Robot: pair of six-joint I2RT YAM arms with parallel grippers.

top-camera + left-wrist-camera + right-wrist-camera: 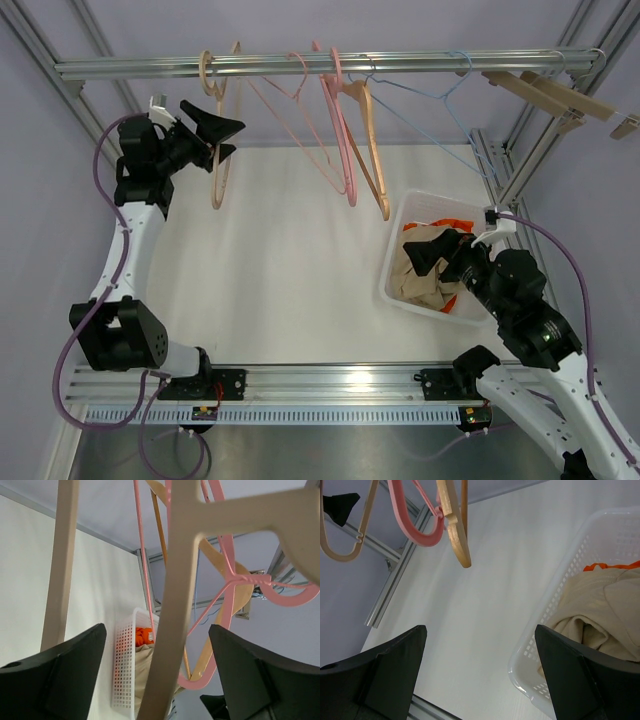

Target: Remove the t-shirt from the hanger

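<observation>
A bare beige hanger (pixel 218 170) hangs at the left end of the rail (pixel 300 66). My left gripper (pixel 222 140) stands open, one finger on each side of that hanger's arm (pixel 172 605) without pinching it. A beige t-shirt (pixel 425 285) lies crumpled in the white basket (pixel 398 222) at the right, over an orange cloth (pixel 455 222). Over the basket my right gripper (pixel 432 255) hovers open and holds nothing. In the right wrist view the t-shirt (pixel 600 605) lies inside the basket wall (pixel 555 605), below my gripper (pixel 480 630).
Several more bare hangers hang along the rail: pink wire (pixel 300 110), thick pink (pixel 338 130), wooden (pixel 372 150) and blue wire (pixel 440 100). Wooden clip hangers (pixel 550 92) sit at the far right. Frame posts (pixel 520 150) stand behind the basket.
</observation>
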